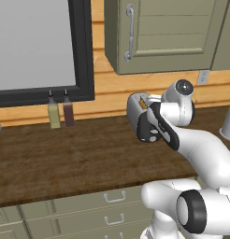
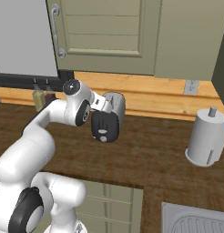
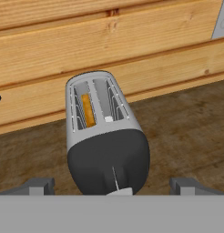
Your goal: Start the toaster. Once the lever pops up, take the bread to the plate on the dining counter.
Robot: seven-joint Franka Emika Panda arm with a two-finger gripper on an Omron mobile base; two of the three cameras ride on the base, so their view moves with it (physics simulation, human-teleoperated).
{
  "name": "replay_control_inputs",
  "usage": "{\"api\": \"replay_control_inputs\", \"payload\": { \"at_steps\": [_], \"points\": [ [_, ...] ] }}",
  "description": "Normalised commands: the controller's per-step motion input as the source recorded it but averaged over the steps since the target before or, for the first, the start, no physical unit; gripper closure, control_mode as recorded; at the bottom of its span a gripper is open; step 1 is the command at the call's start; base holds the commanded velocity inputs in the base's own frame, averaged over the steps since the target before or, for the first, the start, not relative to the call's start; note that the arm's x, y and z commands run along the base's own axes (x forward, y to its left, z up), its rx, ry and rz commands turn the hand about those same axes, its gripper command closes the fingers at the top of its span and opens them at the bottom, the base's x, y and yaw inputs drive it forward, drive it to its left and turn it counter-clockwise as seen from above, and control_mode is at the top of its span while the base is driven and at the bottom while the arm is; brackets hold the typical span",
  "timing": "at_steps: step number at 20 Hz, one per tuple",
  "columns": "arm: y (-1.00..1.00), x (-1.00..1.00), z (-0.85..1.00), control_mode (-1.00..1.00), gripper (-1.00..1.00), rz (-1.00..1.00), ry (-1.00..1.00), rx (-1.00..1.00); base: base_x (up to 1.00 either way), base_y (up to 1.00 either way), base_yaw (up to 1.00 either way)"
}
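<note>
The toaster (image 3: 104, 136) stands on the dark wood worktop against the wood-panelled wall, its black end panel toward my hand. A tan slice of bread (image 3: 88, 110) sits low in its left slot. A pale lever (image 3: 119, 192) shows at the low end of the panel's slit. My gripper (image 3: 114, 186) is open, its fingertips (image 3: 41, 185) spread wide on either side of the black panel and touching nothing. The toaster (image 1: 134, 109) and toaster (image 2: 114, 105) sit just past the arm's wrist in both base views. The plate and the dining counter are out of view.
Two bottles (image 1: 53, 114) (image 1: 68, 112) stand at the back left under a dark-framed window. A paper towel roll (image 2: 207, 136) stands to the right, with a sink (image 2: 196, 220) at the front right. A wall cabinet (image 1: 163, 32) hangs above the toaster.
</note>
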Motion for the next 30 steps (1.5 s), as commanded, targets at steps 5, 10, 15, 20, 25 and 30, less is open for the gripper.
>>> {"api": "replay_control_inputs", "payload": {
  "at_steps": [5, 10, 15, 20, 25, 30],
  "points": [
    [0.0, 0.0, 0.0, -1.0, -1.0, 0.0, 0.0, 0.0, 0.0, 0.0, 0.0],
    [0.0, -0.07, -0.04, -1.0, -1.0, 0.0, 0.02, -0.01, 0.0, 0.0, 0.0],
    [0.0, -0.3, -0.08, -1.0, -1.0, 0.0, 0.0, 0.0, 0.0, 0.0, 0.0],
    [0.03, 0.0, -0.05, -1.0, -1.0, 0.02, -0.02, -0.01, 0.0, 0.0, 0.0],
    [0.06, 0.29, 0.0, -1.0, -1.0, 0.12, -0.06, -0.03, 0.0, 0.0, 0.0],
    [0.0, -0.01, -0.06, -1.0, -1.0, 0.24, -0.15, -0.02, 0.0, 0.0, 0.0]
  ]
}}
